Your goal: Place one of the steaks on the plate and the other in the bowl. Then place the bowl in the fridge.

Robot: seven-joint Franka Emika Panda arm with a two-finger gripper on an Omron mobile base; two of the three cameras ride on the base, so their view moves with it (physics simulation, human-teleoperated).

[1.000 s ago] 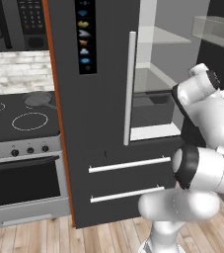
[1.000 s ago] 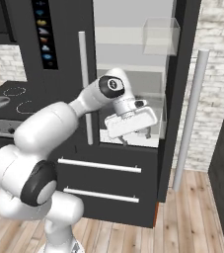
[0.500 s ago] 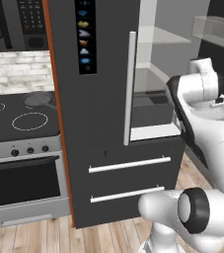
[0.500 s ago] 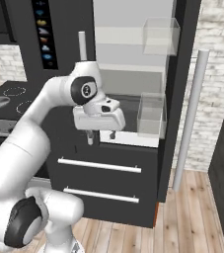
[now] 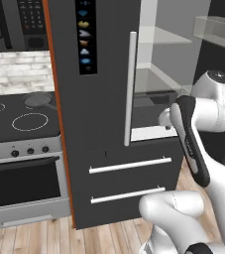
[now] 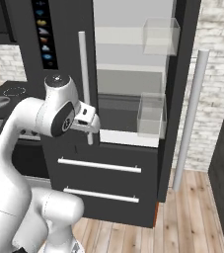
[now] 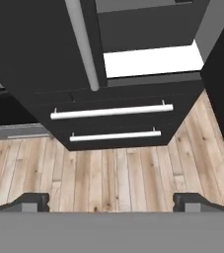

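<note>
Wood plank floor (image 7: 133, 173), whitish brick wall (image 6: 209, 74), black stove (image 5: 20, 129) at left.

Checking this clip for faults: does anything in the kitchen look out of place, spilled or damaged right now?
Nothing is spilled or damaged. The fridge has its right door swung open, showing clear shelves. The gripper is open and holds nothing, pointing down at the wooden floor.

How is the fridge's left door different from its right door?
The left door is shut, while the right door is swung wide open, so you see the shelves inside. The left door has a strip of little coloured icons on its front; the right door shows clear bins on its inner side instead. Both are dark grey and each has a long silver bar handle.
</note>
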